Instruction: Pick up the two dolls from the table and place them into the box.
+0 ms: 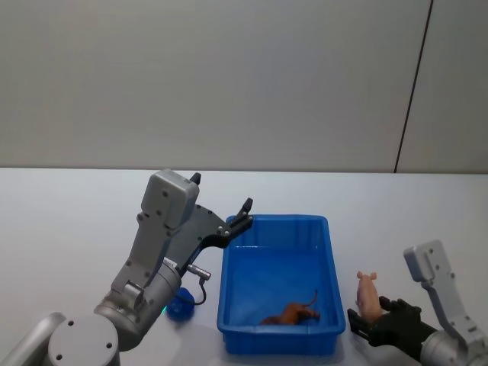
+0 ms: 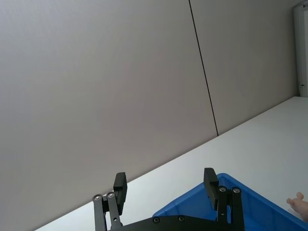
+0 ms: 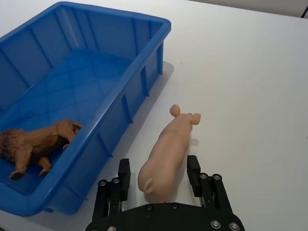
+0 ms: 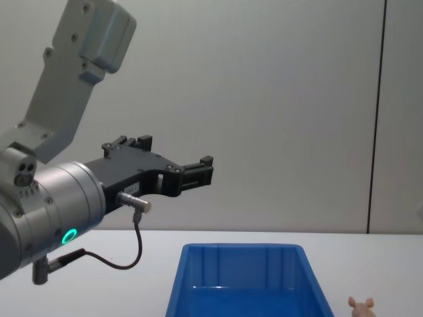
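Observation:
The blue box (image 1: pixel 278 220) stands mid-table on the white table (image 1: pixel 69 221). Inside it, near the front wall, a brown doll (image 1: pixel 293 313) lies on its side (image 3: pixel 38 144). A pale pink pig doll (image 1: pixel 368 293) lies on the table just right of the box. My right gripper (image 1: pixel 374 319) is open and straddles the pig's (image 3: pixel 168 149) rear end, one finger (image 3: pixel 124 172) on each side with small gaps. My left gripper (image 1: pixel 241 216) is open and empty, held in the air above the box's far left corner (image 2: pixel 165 185). From the chest, it (image 4: pixel 198 170) hovers well above the box (image 4: pixel 244 249).
A small blue object (image 1: pixel 181 305) sits on the table under my left arm, left of the box. A plain grey wall (image 1: pixel 229 76) rises behind the table. Bare white tabletop stretches to the right of the pig (image 3: pixel 250 86).

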